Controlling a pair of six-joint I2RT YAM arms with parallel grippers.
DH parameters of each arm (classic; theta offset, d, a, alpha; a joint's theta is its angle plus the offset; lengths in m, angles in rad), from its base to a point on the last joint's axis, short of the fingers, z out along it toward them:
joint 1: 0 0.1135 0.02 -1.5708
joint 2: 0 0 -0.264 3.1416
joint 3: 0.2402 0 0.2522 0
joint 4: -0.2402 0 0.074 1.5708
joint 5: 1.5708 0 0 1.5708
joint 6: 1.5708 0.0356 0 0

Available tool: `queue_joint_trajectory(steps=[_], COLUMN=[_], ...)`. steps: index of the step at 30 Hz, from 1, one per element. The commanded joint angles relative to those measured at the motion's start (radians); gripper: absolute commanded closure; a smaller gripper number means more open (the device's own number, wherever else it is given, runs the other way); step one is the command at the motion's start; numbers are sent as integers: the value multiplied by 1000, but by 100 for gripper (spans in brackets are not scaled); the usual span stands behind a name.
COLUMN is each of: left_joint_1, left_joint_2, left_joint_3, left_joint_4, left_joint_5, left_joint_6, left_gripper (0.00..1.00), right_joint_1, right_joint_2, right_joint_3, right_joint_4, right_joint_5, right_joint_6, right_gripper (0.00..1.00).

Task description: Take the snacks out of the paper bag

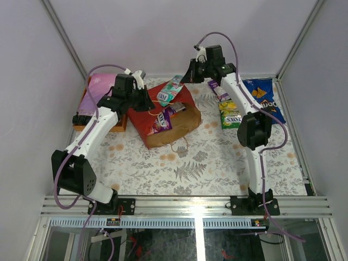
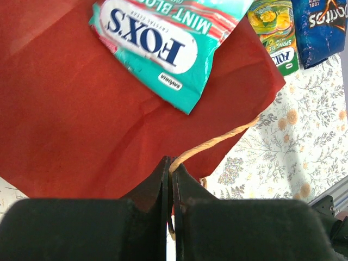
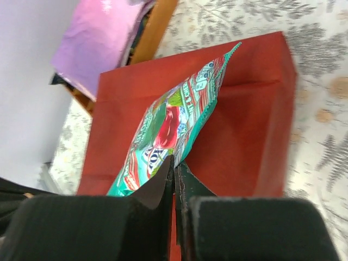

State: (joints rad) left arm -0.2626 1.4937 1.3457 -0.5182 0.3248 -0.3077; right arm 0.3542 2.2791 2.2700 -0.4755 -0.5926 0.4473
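The red paper bag [image 1: 187, 100] lies on its side mid-table, mouth toward the front, with a purple packet [image 1: 159, 124] in the mouth. My left gripper [image 1: 145, 101] is shut on the bag's string handle [image 2: 217, 141] at the bag's left edge. My right gripper [image 1: 187, 76] is shut on a teal mint packet [image 1: 169, 91] and holds it in the air above the bag; the packet shows in the right wrist view [image 3: 174, 122] and the left wrist view [image 2: 168, 43]. Purple, yellow and green packets [image 1: 228, 111] and a blue chip bag [image 1: 261, 98] lie at the right.
An orange box with a pink-purple flowered cloth [image 1: 98, 92] stands at the back left beside my left arm. The flowered tablecloth [image 1: 206, 163] covers the table. Grey walls and a metal frame enclose the back and sides.
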Motion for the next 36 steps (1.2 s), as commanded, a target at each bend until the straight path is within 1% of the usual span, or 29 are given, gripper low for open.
queue_joint_trajectory(steps=[1,4,7,12,19,25,29,32,33,34,35,36], left_joint_1=[3,3,3,3,3,4,3,3,5,5,5,5], left_joint_2=[-23,-22,-20,-18,-12,-14,-12,-11,-12,-13,-13,-15], left_joint_3=[8,9,9,8,11,15,17,18,20,22,23,24], left_joint_4=[-2,-2,-2,-5,-11,-19,-22,-24,-27,-30,-32,-33], left_joint_5=[-20,-23,-24,-35,-48,-77,-81,-90,-97,-104,-110,-117], left_joint_6=[21,21,23,24,27,35,38,41,43,46,47,48], left_gripper=[100,100,100,100,100,100,100,100,100,100,100,100], right_joint_1=[0,0,-1,-1,-4,-7,-8,-8,-8,-8,-8,-8], right_joint_2=[-80,-76,-63,-35,-45,-3,-31,-70,-82,-93,-104,-116], right_joint_3=[53,35,1,-45,-180,-221,-288,-346,-365,-382,-399,-418], right_joint_4=[-175,-244,-276,-292,-208,-207,-181,-146,-137,-126,-114,-99], right_joint_5=[212,332,427,551,578,618,613,618,610,594,560,506], right_joint_6=[-235,-344,-421,-489,-478,-469,-445,-394,-371,-345,-321,-297], right_gripper=[100,100,100,100,100,100,100,100,98,85,60,40])
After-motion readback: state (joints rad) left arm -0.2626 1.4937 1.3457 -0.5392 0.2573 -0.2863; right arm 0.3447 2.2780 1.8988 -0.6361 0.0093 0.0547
